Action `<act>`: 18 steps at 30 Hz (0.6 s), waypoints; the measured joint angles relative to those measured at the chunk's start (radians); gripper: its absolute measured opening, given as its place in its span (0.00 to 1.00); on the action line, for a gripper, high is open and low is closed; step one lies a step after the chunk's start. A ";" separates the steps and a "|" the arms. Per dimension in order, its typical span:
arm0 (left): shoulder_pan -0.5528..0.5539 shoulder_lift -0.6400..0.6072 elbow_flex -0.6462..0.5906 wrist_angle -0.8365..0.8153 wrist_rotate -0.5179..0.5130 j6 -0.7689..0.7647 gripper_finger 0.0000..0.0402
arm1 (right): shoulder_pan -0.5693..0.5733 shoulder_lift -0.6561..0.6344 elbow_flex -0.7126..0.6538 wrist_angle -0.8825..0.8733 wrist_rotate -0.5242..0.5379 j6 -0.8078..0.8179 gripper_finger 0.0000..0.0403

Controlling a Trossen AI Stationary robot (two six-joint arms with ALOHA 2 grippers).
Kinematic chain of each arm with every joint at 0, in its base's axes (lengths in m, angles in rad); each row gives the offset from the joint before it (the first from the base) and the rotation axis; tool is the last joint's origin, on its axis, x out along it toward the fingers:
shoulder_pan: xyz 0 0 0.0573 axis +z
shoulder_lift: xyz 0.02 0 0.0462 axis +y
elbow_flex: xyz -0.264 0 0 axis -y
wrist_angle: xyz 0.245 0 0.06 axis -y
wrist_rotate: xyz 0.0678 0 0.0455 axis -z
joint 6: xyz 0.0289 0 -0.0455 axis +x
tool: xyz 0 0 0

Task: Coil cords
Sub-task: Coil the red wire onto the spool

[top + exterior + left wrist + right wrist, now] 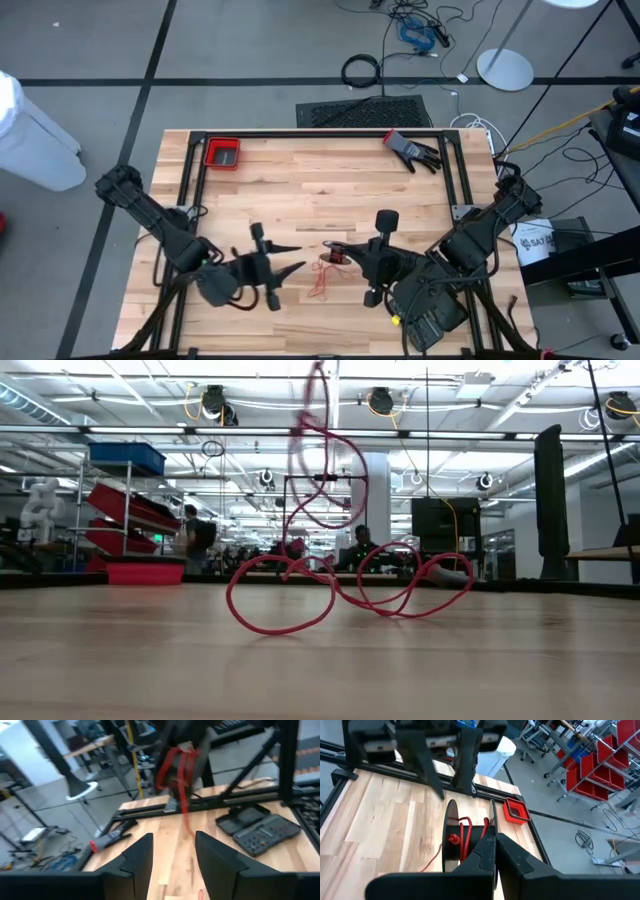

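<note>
While the left gripper (287, 258) hangs over the front centre of the wooden table (330, 190), its two fingers (137, 857) stand spread with bare wood between them and nothing held. It points toward 3 o'clock in the high view, at the right gripper (345, 256), which sits just across a small gap and points back toward 9 o'clock. The right gripper's fingers (487, 845) are pressed together on the rim of a small black spool (451, 832), a pair of thin discs standing on edge above the table, with the red cord (465, 837) wound in a few turns around its core. In the left wrist view the same spool shows as a dark shape with red loops across it, a strand trailing down toward the wood. The rest of the red cord lies loose on the table below and slightly toward 7 o'clock from the spool in the high view, between the two grippers and a little nearer the front edge. From the low view it forms several open loops resting on the wood, and one strand rises steeply out of the top of the frame. A red bin (222, 153) sits near the table's 11 o'clock corner, and a black glove with a red cuff (412, 150) lies near the 1 o'clock corner, both well apart from the cord.
</note>
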 joint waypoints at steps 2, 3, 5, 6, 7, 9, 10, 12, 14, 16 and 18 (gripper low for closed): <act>-0.011 -0.013 0.000 0.007 -0.035 0.000 0.39 | 0.000 0.000 0.000 0.001 0.000 0.001 0.00; -0.014 -0.017 0.000 0.018 -0.041 0.002 0.39 | 0.000 0.000 0.000 0.001 0.000 0.005 0.00; -0.014 -0.021 0.000 0.051 -0.041 0.002 0.39 | 0.000 0.000 0.000 0.004 0.000 0.007 0.00; -0.014 -0.021 0.000 0.062 -0.032 0.002 0.39 | 0.000 0.000 0.000 0.009 0.000 0.007 0.00; -0.014 -0.021 0.000 0.073 -0.017 0.012 0.39 | 0.000 0.000 0.000 0.016 0.000 0.007 0.00; -0.014 -0.014 0.000 0.099 0.015 0.038 0.39 | 0.000 0.000 0.000 0.024 -0.004 0.006 0.00; -0.014 -0.010 0.000 0.115 0.032 0.054 0.39 | 0.000 0.000 0.000 0.025 -0.004 0.006 0.00; -0.013 0.004 0.000 0.150 0.066 0.104 0.39 | 0.000 0.000 0.000 0.024 -0.005 0.004 0.00; -0.014 0.022 0.000 0.191 0.072 0.171 0.39 | 0.000 0.000 0.000 0.024 -0.011 -0.001 0.00; -0.013 0.041 0.000 0.232 0.072 0.231 0.39 | 0.000 0.000 0.000 0.024 -0.029 -0.008 0.00; -0.010 0.060 0.000 0.273 0.071 0.284 0.39 | 0.000 0.000 0.000 0.025 -0.032 -0.011 0.00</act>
